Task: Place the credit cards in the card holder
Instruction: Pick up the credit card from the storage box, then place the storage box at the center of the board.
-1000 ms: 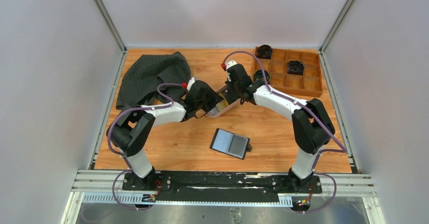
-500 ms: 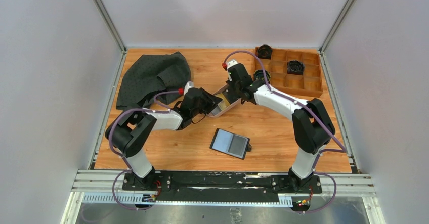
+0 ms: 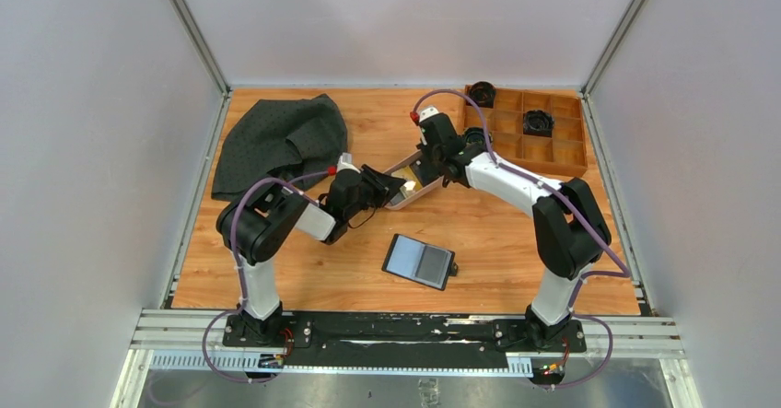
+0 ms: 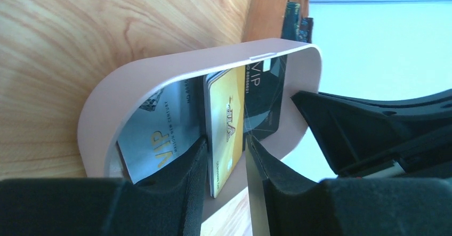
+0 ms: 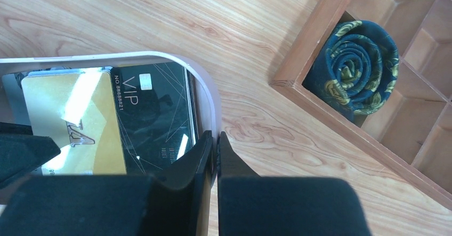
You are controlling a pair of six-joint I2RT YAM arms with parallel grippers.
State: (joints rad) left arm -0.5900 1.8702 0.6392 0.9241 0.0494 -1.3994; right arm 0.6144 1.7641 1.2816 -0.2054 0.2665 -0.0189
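The pinkish tray (image 3: 411, 198) is tipped up on edge, and my right gripper (image 3: 426, 172) is shut on its rim (image 5: 209, 108). Inside it stand the credit cards: a gold one (image 4: 226, 121), a silver-grey one (image 4: 157, 135) and a black one (image 4: 265, 95). My left gripper (image 4: 225, 146) reaches into the tray with its jaws astride the gold card. One finger (image 4: 184, 188) lies against the card, and a gap shows at the other finger. The card holder (image 3: 419, 261) lies open on the table nearer the arms, with no gripper on it.
A dark grey cloth (image 3: 276, 136) is heaped at the back left. The wooden compartment box (image 3: 543, 141) sits at the back right, close to the right gripper, with a rolled blue patterned fabric (image 5: 362, 68) in one cell. Walls enclose three sides.
My left gripper has pushed further into the tray, and its jaws have narrowed around the gold card. The left elbow has swung inward. The right gripper still holds the tray's rim.
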